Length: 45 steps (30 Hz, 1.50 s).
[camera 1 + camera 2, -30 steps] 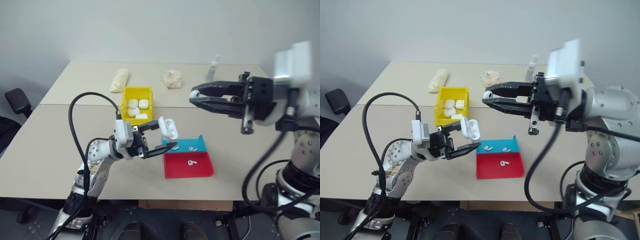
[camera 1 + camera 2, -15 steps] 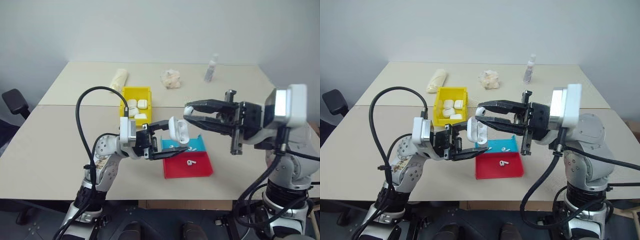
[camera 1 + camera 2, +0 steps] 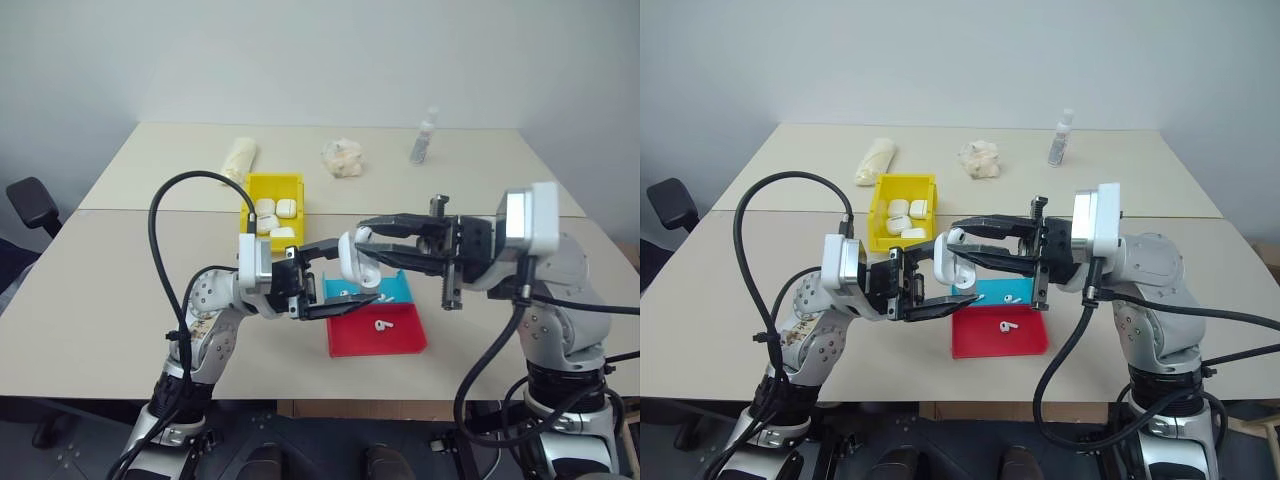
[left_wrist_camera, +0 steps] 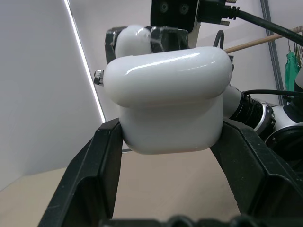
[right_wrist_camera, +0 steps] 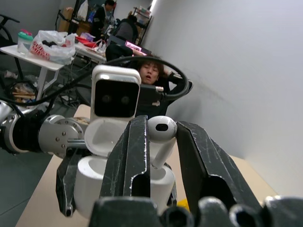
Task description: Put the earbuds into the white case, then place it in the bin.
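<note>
While over case, possibly touching: earbud.

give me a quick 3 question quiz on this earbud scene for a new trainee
1. True or false: the left gripper is shut on the white case.
2. What does the right gripper hold above the open case? A) a clear small bottle B) an earbud C) a paper wad
3. Which tray holds a single loose earbud, the red tray or the blue tray?

Key
1. True; its two fingers clamp the case body.
2. B; the earbud sits between the fingers, stem pointing down toward the case.
3. The red tray; one earbud lies in it.
</note>
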Tool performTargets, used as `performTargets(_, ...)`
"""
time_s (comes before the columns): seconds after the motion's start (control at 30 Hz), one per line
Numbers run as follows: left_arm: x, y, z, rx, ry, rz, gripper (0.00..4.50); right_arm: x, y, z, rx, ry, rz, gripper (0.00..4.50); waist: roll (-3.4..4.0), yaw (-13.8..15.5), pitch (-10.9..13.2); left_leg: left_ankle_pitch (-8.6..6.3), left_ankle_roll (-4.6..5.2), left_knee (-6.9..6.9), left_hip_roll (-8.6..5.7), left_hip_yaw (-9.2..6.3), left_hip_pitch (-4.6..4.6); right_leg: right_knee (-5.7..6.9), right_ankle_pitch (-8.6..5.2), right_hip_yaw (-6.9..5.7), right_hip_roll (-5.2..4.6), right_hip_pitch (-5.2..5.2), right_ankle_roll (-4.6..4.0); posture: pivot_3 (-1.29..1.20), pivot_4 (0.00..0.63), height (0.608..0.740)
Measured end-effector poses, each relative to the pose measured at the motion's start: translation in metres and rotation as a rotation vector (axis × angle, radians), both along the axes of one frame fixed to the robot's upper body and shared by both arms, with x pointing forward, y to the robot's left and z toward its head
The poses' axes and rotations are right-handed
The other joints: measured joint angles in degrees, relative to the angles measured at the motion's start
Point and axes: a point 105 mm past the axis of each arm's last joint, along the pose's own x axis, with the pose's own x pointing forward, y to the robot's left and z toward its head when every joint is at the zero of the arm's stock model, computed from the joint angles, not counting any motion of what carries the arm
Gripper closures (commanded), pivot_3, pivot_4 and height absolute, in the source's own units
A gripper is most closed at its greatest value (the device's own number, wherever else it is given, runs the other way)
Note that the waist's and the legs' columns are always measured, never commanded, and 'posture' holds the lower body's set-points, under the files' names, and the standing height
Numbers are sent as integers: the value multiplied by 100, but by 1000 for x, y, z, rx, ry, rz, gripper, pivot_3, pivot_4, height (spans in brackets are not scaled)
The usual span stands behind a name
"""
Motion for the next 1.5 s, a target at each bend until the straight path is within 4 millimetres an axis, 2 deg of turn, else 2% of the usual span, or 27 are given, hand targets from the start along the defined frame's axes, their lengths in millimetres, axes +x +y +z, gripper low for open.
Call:
performTargets(0.17, 0, 0, -1, 5, 0, 3, 1736, 0, -3, -3, -7, -7, -7, 3580, 0, 2, 0, 0, 0, 0, 0, 0, 0, -1, 0, 0, 0, 1, 0, 0, 150, 740)
performTargets(0.27, 1, 0, -2, 10, 0, 7, 1736, 0, -5, -5, -22, -1, -14, 2899, 0, 3, 0, 0, 0, 1, 0, 0, 0, -1, 0, 0, 0, 1, 0, 0, 150, 740)
performTargets(0.37, 1, 0, -3, 13, 1, 9, 1736, 0, -6, -6, -31, 2, -18, 1953, 0, 3, 0, 0, 0, 0, 0, 1, 0, -1, 0, 0, 0, 1, 0, 0, 150, 740)
performTargets(0.67, 7, 1, -10, 44, 8, 48, 1736, -2, -10, -14, -86, 16, -8, 1953, 0, 6, 0, 0, 0, 1, 0, 1, 0, -1, 0, 0, 0, 1, 0, 0, 150, 740)
performTargets(0.77, 17, 15, -33, 129, 15, 138, 1736, 1, -14, -13, -158, 32, -34, 1953, 2, -16, 1, 0, 0, 0, 1, 3, 2, 1, 0, 3, 0, -2, 0, 0, 150, 740)
performTargets(0.87, 22, 48, -67, 259, 77, 259, 1736, 22, -25, 1, -347, 62, -173, 1953, 19, -70, 10, -1, 1, -7, 7, 3, 5, 9, -2, 14, 3, -14, -4, 0, 150, 740)
performTargets(0.93, 20, 63, -76, 298, 97, 310, 1736, 36, -30, 7, -450, 79, -268, 1953, 20, -37, 11, -1, 1, -10, 13, 2, 4, 3, -5, -1, 8, -11, -10, 0, 150, 740)
performTargets(1.07, 12, 81, -89, 372, 83, 378, 1736, 66, -26, -20, -788, 132, -337, 1953, 23, -21, 12, -2, 1, -7, 10, 14, -1, -3, -5, 8, 5, -14, -9, 0, 150, 740)
performTargets(1.13, 10, 83, -94, 383, 83, 392, 1736, 75, -25, -33, -871, 159, -341, 1953, 23, 7, 12, -2, 1, -6, 10, 11, -10, -3, -5, 2, 4, -19, -8, 0, 150, 740)
performTargets(1.27, 10, 81, -101, 409, 55, 442, 1736, 102, -1, -54, -1046, 120, -328, 1953, 26, -24, 14, -1, 1, -8, 10, 15, -8, 7, -4, 4, 6, -25, -8, 0, 150, 740)
performTargets(1.5, 4, 83, -114, 422, 80, 501, 1736, 117, 9, -92, -1224, 66, -259, 1953, 28, 7, 15, 0, -1, -4, 9, 16, -30, 3, -3, 1, 4, -38, -6, 0, 150, 740)
